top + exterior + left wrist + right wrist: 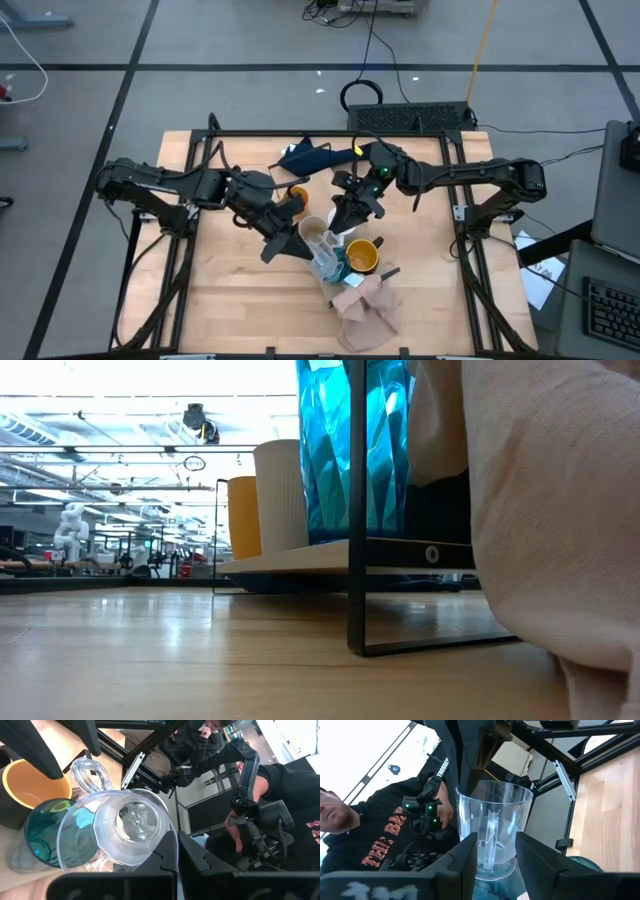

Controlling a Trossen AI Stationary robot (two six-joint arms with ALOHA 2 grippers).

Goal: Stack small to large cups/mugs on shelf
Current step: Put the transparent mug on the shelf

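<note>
My left gripper (288, 243) (178, 857) is shut on the clear glass cup (325, 252) (125, 827) (492, 827). My right gripper (350, 218) (495, 857) is open, one finger on either side of the glass's lower wall. The teal cup (338, 268) (42, 832) (355, 450) stands right beside and below the glass. The mustard mug (362, 257) (30, 782) is next to it. A pale cup (311, 230) (280, 495) and the orange cup (297, 196) (243, 515) stand along the pale wood shelf (300, 558). My left gripper has the clear glass cup by its rim (470, 790), pinched between the two fingers, which come at it from above, slanting from the table's left. The glass is tipped nearly on its side over the teal cup; whether its base rests on anything I cannot tell. My right gripper's fingers (465, 857) flank the glass's lower wall; whether they touch it I cannot tell.
A pinkish-beige cloth (365, 305) (560, 510) lies near the table's front edge, close to the cups. A dark blue cloth (308, 156) lies at the far edge. The shelf stands on a black metal frame (356, 600). A person (380, 835) stands beyond the table.
</note>
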